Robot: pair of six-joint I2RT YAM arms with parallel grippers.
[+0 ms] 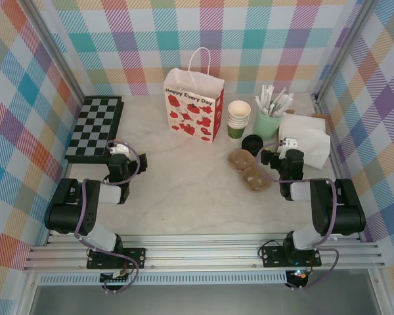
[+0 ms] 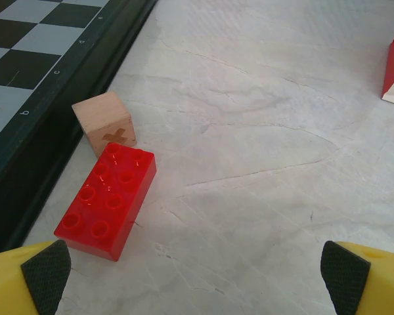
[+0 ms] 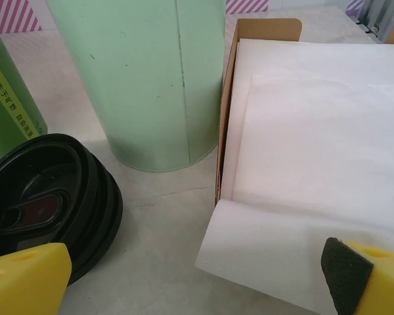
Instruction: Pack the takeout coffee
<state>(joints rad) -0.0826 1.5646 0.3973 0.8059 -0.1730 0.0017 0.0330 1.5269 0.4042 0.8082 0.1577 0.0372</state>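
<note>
Left hand [image 2: 196, 272] and right hand [image 3: 187, 279] gape wide, empty; black lids [image 3: 46, 197] partly cropped.

"Happy Every Day" on paper bag [image 1: 194, 108]

The tabletop [image 1: 184, 190] carries one paper bag [image 1: 194, 98], one chessboard [image 1: 95, 128], one stack of green cups [image 1: 238, 118], one stack of black lids [image 1: 252, 143], one mint tumbler [image 1: 268, 125] of white sticks, one brown two-cup carrier, one pile of white napkins [image 1: 305, 138], one red brick [image 2: 107, 200] and one wooden cube [image 2: 105, 121]. The cups in the stack I cannot count.
</note>
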